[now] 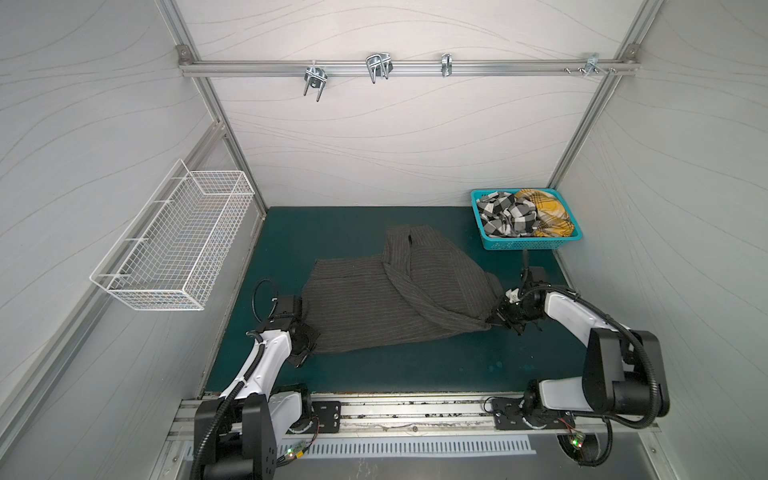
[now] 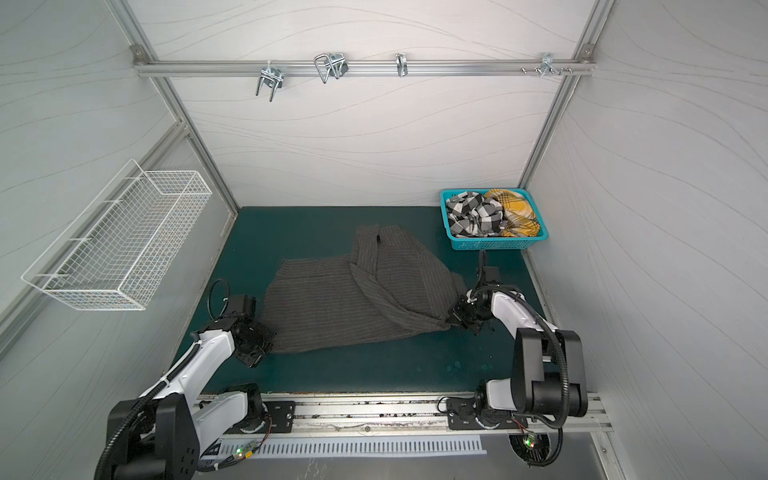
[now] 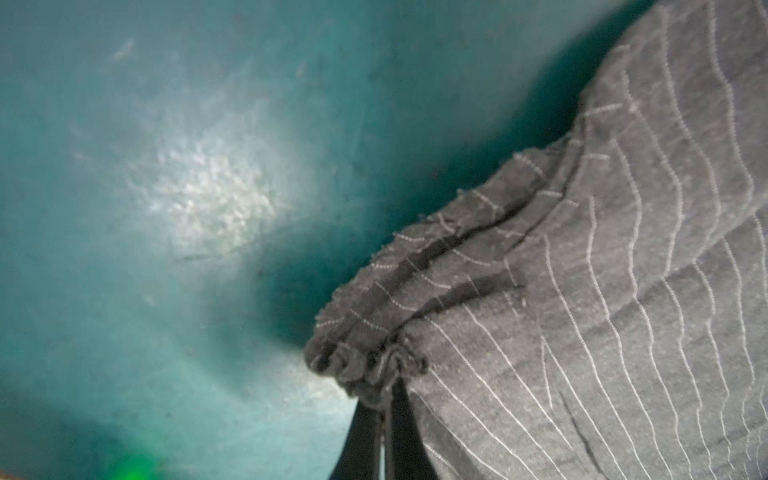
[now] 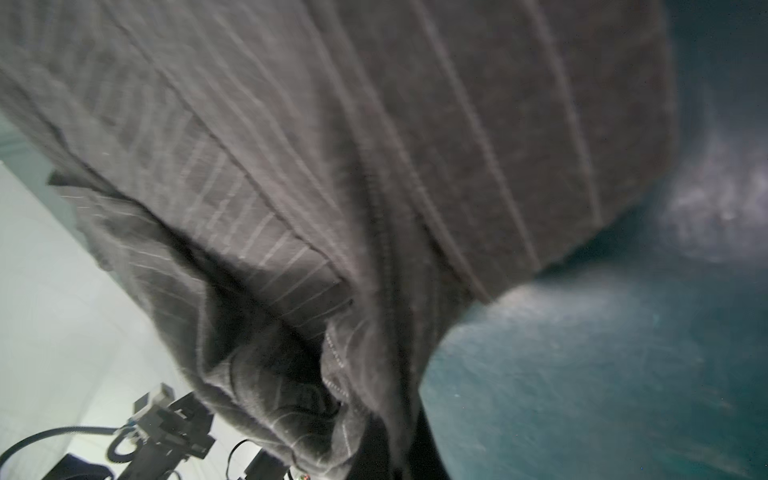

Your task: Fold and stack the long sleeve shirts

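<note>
A charcoal pinstriped long sleeve shirt (image 1: 386, 295) (image 2: 349, 297) lies spread on the green table, its right side folded over in thick creases. My left gripper (image 1: 305, 328) (image 2: 266, 338) is shut on the shirt's left edge; the left wrist view shows bunched cloth (image 3: 374, 365) pinched between the black fingers (image 3: 405, 432). At the shirt's right corner my right gripper (image 1: 494, 322) (image 2: 451, 322) is shut on gathered cloth (image 4: 374, 374), held slightly off the table. A black-and-white checked shirt (image 1: 505, 218) and a mustard plaid shirt (image 1: 544, 214) lie crumpled in the teal basket (image 1: 519, 245).
The teal basket (image 2: 490, 245) stands at the table's back right corner. A white wire basket (image 1: 174, 245) hangs on the left wall. A rail with metal hooks (image 1: 378, 66) crosses the back wall. Bare green table (image 1: 415, 365) stretches in front of the shirt.
</note>
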### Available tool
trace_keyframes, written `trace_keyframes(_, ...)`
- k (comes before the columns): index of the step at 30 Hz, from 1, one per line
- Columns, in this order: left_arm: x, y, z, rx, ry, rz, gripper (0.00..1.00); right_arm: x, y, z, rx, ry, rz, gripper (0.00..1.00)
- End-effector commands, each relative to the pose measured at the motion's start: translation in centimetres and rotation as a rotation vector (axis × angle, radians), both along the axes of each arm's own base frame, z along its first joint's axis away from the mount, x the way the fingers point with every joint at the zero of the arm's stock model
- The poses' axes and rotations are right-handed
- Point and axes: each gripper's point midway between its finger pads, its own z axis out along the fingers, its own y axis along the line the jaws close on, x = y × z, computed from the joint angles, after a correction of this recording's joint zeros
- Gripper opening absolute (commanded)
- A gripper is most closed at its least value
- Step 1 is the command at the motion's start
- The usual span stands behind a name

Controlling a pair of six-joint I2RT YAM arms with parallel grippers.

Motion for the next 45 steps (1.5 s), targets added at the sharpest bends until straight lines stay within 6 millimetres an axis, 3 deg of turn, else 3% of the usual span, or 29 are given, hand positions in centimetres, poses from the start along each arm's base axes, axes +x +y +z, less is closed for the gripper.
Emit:
trace_keyframes(1, 1.0, 1.0, 0.4, 0.041, 0.000, 0.006, 0.00, -1.5, -0.4, -0.5, -0.046, 0.039, 0.009, 0.01)
trace_keyframes(2, 1.2, 0.7, 0.7, 0.028, 0.007, -0.004, 0.04, -1.6, -0.5, -0.2, -0.058, 0.036, 0.013, 0.14)
trace_keyframes(3, 1.4, 0.5, 1.2, 0.014, 0.007, -0.011, 0.21, -1.6, -0.7, 0.2, -0.080, 0.021, 0.023, 0.31)
trace_keyframes(4, 1.4, 0.3, 1.7, 0.003, 0.002, -0.008, 0.36, -1.7, -0.7, 0.8, -0.107, 0.003, 0.035, 0.39)
trace_keyframes(5, 1.6, 0.2, 2.6, -0.002, -0.019, -0.010, 0.46, -2.0, -0.9, 1.6, -0.153, -0.023, 0.054, 0.58)
trace_keyframes(6, 1.7, 0.2, 3.7, 0.008, -0.037, -0.015, 0.54, -2.3, -1.0, 2.6, -0.205, -0.047, 0.076, 0.68)
trace_keyframes(8, 1.7, 0.5, 6.2, 0.049, -0.079, -0.040, 0.65, -3.2, -1.0, 4.7, -0.298, -0.105, 0.121, 0.77)
trace_keyframes(11, 1.9, 0.2, 9.6, 0.090, -0.165, -0.089, 0.74, -4.8, -0.2, 7.8, -0.401, -0.204, 0.207, 0.77)
trace_keyframes(13, 2.2, -0.4, 10.4, 0.092, -0.200, -0.116, 0.75, -5.6, 0.3, 8.7, -0.439, -0.231, 0.265, 0.76)
trace_keyframes(16, 3.1, -1.2, 10.0, 0.062, -0.197, -0.129, 0.69, -5.9, 2.5, 9.5, -0.466, -0.262, 0.400, 0.77)
trace_keyframes(19, 5.3, -2.8, 9.1, -0.032, -0.223, -0.132, 0.57, -5.0, 6.3, 11.0, -0.511, -0.366, 0.589, 0.82)
trace_keyframes(25, 7.8, -4.0, 8.3, -0.068, -0.229, -0.175, 0.37, 0.4, 13.2, 11.1, -0.657, -0.447, 0.799, 0.87)
trace_keyframes(30, 7.6, -4.1, 6.7, -0.068, -0.189, -0.207, 0.24, 5.9, 20.8, 9.5, -0.612, -0.594, 0.935, 0.84)
trace_keyframes(33, 7.1, -4.5, 5.4, -0.085, -0.143, -0.235, 0.10, 8.4, 24.0, 8.1, -0.587, -0.609, 0.990, 0.83)
trace_keyframes(39, 5.7, -4.7, 3.7, -0.097, -0.105, -0.260, 0.00, 12.6, 28.5, 5.3, -0.523, -0.630, 1.037, 0.83)
trace_keyframes(45, 4.4, -5.1, 2.9, -0.122, -0.077, -0.275, 0.00, 16.2, 30.7, 2.9, -0.494, -0.628, 1.051, 0.83)
